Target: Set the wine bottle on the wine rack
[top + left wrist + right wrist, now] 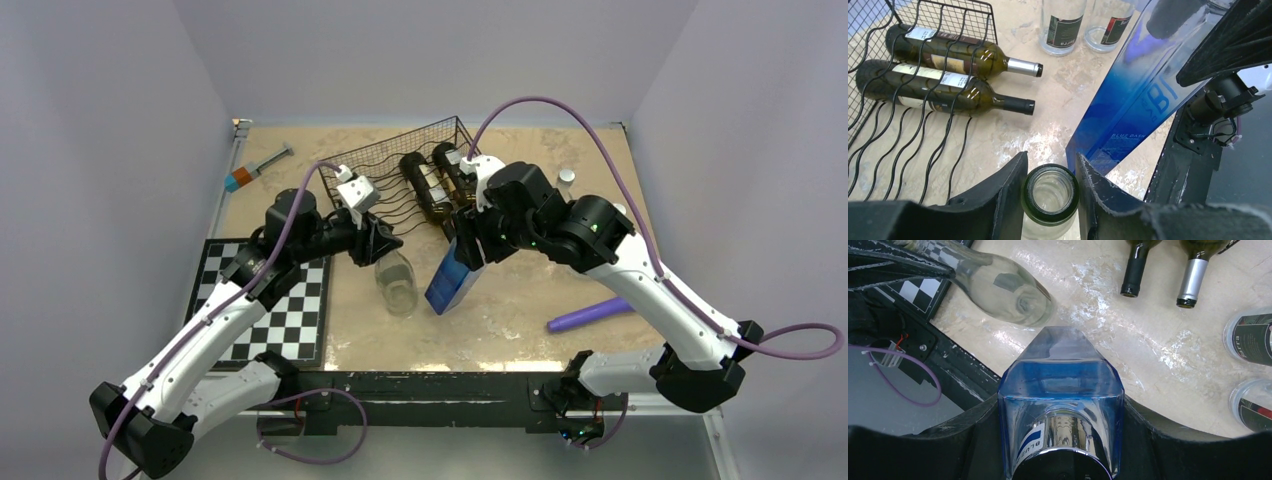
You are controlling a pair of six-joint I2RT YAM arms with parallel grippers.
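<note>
The black wire wine rack (385,165) lies at the back centre. Two dark wine bottles (428,188) lie on its right side, necks toward me; they also show in the left wrist view (945,75). My left gripper (385,242) is shut on the neck of a clear glass bottle (396,282) in front of the rack; its open mouth (1050,194) sits between the fingers. My right gripper (468,238) is shut on the top of a tall blue bottle (452,278), tilted, right beside the clear one. The blue bottle shows at the lower centre of the right wrist view (1060,385).
A checkerboard (295,300) lies at the front left. A purple cylinder (590,313) lies at the front right. A syringe-like tool (258,167) lies at the back left. Two upright clear labelled bottles (1064,25) stand right of the rack, partly behind my right arm.
</note>
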